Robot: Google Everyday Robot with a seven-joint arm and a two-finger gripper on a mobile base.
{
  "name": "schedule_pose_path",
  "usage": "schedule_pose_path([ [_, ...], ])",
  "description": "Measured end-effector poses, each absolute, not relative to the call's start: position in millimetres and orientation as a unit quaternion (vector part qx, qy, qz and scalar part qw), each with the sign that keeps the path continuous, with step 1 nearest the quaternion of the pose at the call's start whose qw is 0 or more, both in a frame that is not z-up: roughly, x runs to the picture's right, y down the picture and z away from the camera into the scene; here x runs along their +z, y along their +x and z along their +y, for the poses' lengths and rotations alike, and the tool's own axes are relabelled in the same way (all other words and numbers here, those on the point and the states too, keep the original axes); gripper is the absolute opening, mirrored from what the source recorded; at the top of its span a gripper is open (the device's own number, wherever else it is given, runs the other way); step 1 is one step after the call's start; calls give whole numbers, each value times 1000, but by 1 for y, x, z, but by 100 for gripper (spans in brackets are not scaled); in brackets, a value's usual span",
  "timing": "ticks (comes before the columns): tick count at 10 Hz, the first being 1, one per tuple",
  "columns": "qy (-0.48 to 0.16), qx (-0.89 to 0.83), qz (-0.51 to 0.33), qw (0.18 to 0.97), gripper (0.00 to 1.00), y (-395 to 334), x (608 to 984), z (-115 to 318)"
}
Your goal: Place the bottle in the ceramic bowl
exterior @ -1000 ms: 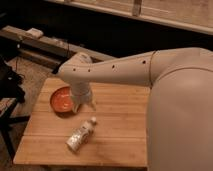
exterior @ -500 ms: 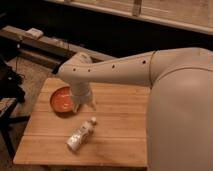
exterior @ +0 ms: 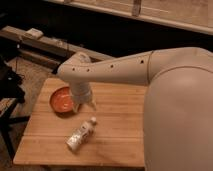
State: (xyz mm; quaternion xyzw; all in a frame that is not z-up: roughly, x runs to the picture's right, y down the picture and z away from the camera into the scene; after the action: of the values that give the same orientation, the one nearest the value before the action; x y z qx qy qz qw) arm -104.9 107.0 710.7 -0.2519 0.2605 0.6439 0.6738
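Camera view: wooden tabletop (exterior: 120,135). Ceramic bowl (exterior: 61,99) sits at its left rear, nothing in it. Bottle (exterior: 81,135) lies on its side nearer the front, white cap toward the right rear, apart from the bowl. Gripper (exterior: 85,106) hangs between bowl and bottle, fingers spread, holding nothing.

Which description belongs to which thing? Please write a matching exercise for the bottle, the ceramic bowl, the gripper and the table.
Things:
1. bottle
2. ceramic bowl
3. gripper
4. table

Descriptions:
A. light wood, with the bowl and the bottle on it
B. lies on its side, outside the bowl
C. orange-red inside, nothing in it
D. points down beside the bowl's rim, holding nothing

Pairs: 1-B, 2-C, 3-D, 4-A
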Motion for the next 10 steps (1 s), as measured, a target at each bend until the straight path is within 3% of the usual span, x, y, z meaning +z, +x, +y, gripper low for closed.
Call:
schedule_pose_path([
  [6,-241,657,333,631,65,-109,770,173],
  [10,-269,697,357,561,65,-93,782,197],
])
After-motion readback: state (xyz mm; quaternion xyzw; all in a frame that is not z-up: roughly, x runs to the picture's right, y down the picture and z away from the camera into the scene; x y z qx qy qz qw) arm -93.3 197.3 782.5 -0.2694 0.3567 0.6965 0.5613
